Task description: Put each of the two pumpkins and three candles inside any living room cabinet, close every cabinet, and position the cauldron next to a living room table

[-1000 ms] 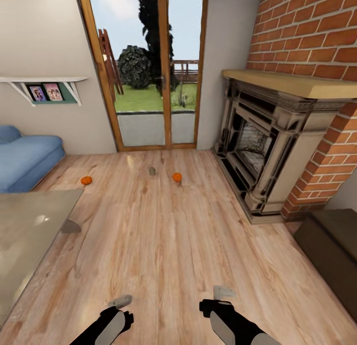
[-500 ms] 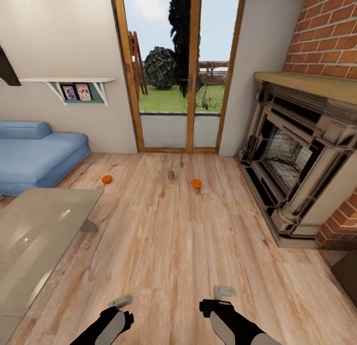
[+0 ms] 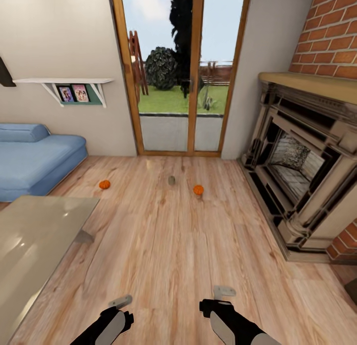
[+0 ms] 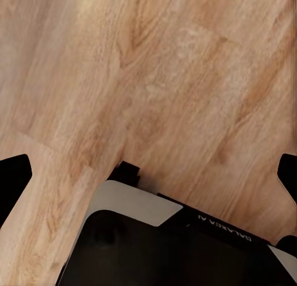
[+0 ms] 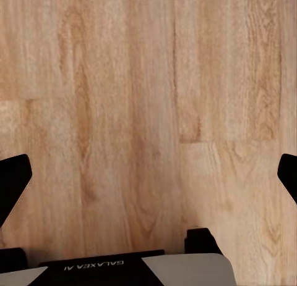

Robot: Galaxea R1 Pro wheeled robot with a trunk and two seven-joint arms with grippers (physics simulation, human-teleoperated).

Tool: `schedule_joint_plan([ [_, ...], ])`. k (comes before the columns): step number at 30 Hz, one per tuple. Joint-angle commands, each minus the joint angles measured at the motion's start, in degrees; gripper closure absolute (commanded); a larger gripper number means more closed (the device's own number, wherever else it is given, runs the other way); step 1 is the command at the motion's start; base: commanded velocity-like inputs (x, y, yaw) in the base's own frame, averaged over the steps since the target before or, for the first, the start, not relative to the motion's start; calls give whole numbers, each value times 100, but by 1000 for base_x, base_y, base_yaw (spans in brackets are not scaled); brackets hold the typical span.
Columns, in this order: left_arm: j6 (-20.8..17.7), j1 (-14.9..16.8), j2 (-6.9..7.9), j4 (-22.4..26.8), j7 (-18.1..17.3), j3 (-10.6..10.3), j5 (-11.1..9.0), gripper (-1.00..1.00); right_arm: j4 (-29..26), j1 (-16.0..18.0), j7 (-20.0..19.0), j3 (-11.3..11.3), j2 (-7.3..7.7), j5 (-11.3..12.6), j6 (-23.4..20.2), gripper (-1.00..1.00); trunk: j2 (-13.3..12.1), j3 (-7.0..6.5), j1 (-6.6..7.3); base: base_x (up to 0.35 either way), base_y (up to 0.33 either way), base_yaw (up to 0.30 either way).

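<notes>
Robot mid-room, facing the glass door [image 3: 181, 72]. All targets lie on the wood floor [image 3: 168, 245] ahead, well short of the door and well apart from both hands.

Right pumpkin [image 3: 198, 189]: toward the fireplace [image 3: 302, 171] side, roughly in line with the right hand [image 3: 224, 291]. Judged the nearer arm for it.
Candle [image 3: 171, 180]: just doorward of that pumpkin, close to centre line between the arms. Stubby, upright as far as can be told; too small for detail.
Left pumpkin [image 3: 104, 184]: off toward the sofa [image 3: 34, 159], near the far corner of the desk [image 3: 34, 236]. Falls on the left hand's [image 3: 120, 301] side.

Hands: both empty. Wrist views show the left hand [image 4: 148, 175] and right hand [image 5: 148, 181] with fingertips spread wide at the frame edges, bare planks between.

Judgement: nothing within reach; base must roll forward toward the door before any grasp.
</notes>
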State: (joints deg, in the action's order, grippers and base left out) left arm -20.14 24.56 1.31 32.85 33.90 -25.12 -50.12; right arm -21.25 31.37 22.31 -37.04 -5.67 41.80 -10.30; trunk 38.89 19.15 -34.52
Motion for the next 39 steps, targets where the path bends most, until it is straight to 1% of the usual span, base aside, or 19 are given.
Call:
schedule_joint_plan([
  [1,-17,5,9,12,46,-46,-37,-100,-11,6,46,-46,4,30,-29,-100,6,8,-5,332,0,0],
  [16,-17,5,10,11,46,-46,-41,-100,-11,8,46,-43,4,30,-25,-100,6,8,-5,332,5,0],
  [30,-17,5,9,11,46,-46,-40,-100,-11,7,46,-41,4,30,-23,-100,6,8,-5,332,106,0],
  [34,-17,5,9,11,46,-46,-41,-100,-10,7,46,-40,4,36,137,-100,6,8,-5,332,146,0],
  [39,-17,5,9,11,48,-46,-40,-100,-8,6,46,-40,10,38,222,-100,6,8,-5,332,148,0],
])
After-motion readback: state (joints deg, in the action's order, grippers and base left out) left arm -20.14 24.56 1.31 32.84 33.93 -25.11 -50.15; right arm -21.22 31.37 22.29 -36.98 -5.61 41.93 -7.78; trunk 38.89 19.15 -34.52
